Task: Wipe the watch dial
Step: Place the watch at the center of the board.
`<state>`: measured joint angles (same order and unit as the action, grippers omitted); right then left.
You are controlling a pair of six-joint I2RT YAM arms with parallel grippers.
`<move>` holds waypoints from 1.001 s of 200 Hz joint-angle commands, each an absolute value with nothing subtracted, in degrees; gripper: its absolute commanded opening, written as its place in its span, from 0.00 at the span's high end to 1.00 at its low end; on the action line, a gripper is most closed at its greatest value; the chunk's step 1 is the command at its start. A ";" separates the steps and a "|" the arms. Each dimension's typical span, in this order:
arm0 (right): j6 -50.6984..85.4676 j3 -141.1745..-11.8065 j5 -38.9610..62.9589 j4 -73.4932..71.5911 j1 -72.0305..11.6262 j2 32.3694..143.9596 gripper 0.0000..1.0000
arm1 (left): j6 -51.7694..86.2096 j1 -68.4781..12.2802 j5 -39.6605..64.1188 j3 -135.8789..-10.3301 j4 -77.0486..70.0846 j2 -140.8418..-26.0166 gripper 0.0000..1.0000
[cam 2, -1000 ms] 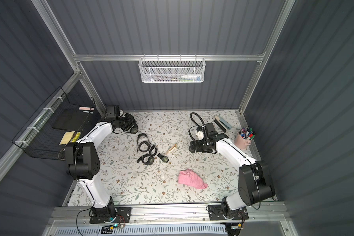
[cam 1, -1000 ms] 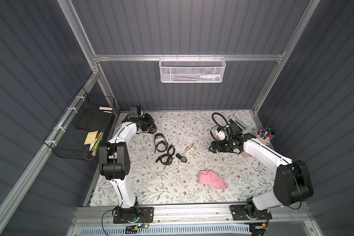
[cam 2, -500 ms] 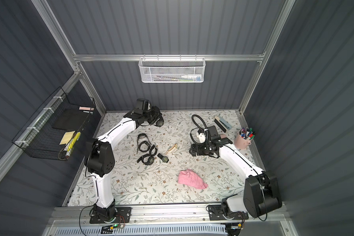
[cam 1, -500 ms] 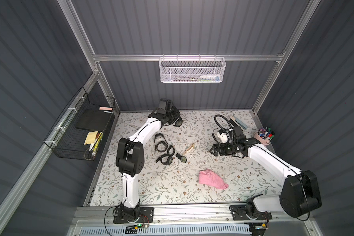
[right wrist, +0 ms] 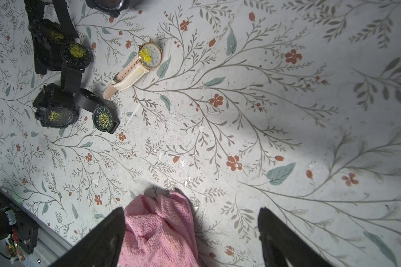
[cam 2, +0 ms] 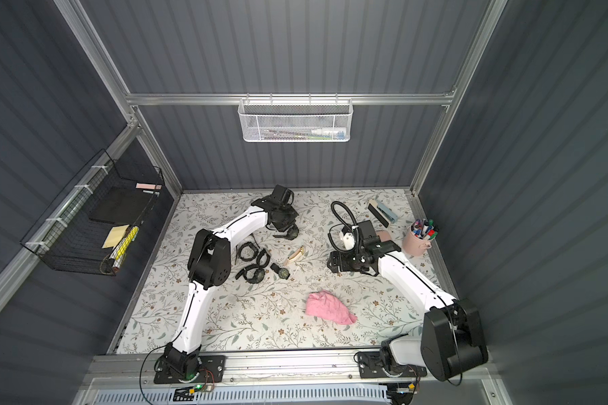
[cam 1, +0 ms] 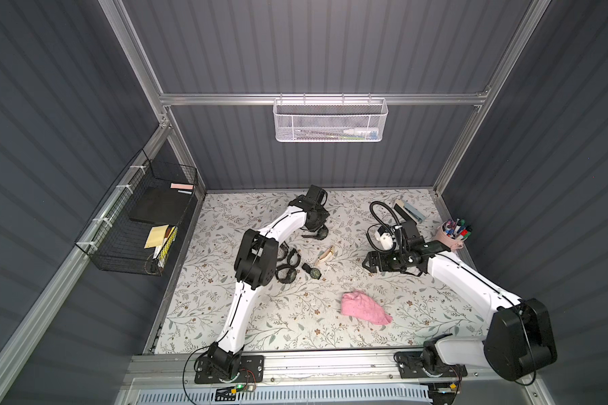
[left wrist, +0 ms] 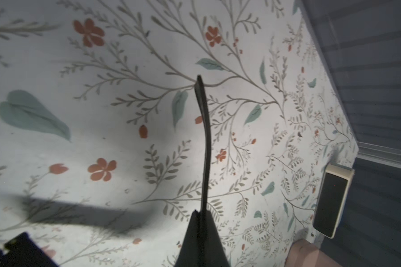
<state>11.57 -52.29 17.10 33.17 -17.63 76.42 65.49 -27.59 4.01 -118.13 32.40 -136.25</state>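
My left hand point(left wrist: 201, 213) is pinched shut on the strap of a black watch point(cam 1: 321, 233), toward the back of the counter point(cam 1: 295, 326). Right hand point(right wrist: 192, 211) is spread wide, near the pink cloth point(cam 1: 364, 308).

walls point(cam 1: 330, 45): dark grey ribbed | frame point(cam 1: 323, 99): aluminium | tabletop point(cam 1: 295, 326): floral print | hung: white mesh basket point(cam 1: 330, 121), black wire basket point(cam 1: 134, 224)

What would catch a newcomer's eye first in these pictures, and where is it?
A crumpled pink cloth stands out on the flowered table, near its front edge. At mid-table lie dark watches and a pale-strapped watch, dials smeared yellow. Toward the back, the left gripper is shut on the strap of a black watch.
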 commanded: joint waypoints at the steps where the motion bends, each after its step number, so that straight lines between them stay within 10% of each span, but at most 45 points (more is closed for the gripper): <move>1: 12.13 -51.52 17.23 34.86 -17.84 76.52 0.10 | 67.40 -27.29 1.33 -119.60 35.19 -136.53 1.00; 59: 13.27 -49.83 17.31 34.20 -17.84 76.87 0.09 | 65.65 -27.42 1.57 -124.96 40.36 -142.56 0.97; 138: 13.18 -50.03 17.07 34.44 -17.83 77.57 0.09 | 56.86 -27.08 5.85 -127.27 39.87 -144.45 0.55; 200: 13.36 -50.19 17.29 33.58 -17.84 78.69 0.09 | 46.36 -25.22 10.35 -129.67 44.08 -146.41 0.51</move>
<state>12.73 -50.19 17.15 33.91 -17.63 77.54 52.27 -26.24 8.03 -127.68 39.92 -144.07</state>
